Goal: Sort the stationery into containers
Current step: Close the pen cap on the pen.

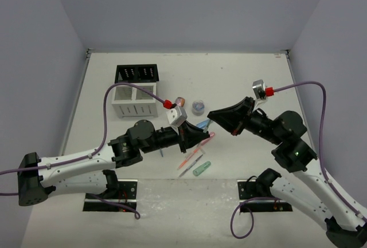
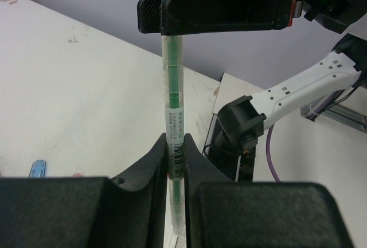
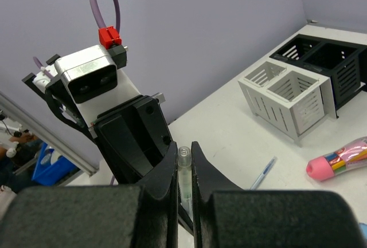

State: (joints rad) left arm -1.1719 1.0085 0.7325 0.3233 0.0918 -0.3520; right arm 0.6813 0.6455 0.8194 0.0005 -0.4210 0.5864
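Here the two end effectors meet over the middle of the worktop [image 1: 258, 82], each gripping one end of the same clear pen [image 2: 174, 87]. The left end effector [image 2: 175, 159] has its black fingers pressed together on the pen's lower part, right across a white label with a printed barcode and small lettering. The right end effector [image 3: 183, 165] is clamped on the opposite end. In the left wrist view its dark body caps the top of the pen, and in its own view a rounded transparent tip pokes up between the fingers. The pen is slim and straight, with a see-through barrel, a green core along its length and pale green bands near the upper end. It is held between the arms, to the right of the organiser and nearer than it.

The organiser sits at the far left: a black grid rack [image 1: 136, 73] on the far side, joined to a lower white slatted box [image 1: 135, 103] with two compartments. A small grey-blue roll [image 1: 198, 107] lies to the right of the white box, beyond the end effectors. In the right wrist view a pink patterned tube [image 3: 338, 159] lies on the worktop with a thin blue pen [image 3: 262, 173] near it. Toward the arm bases, orange and grey pens [image 1: 192, 160] lie close together, and a green capsule-shaped piece [image 1: 202, 168] lies just to their right.
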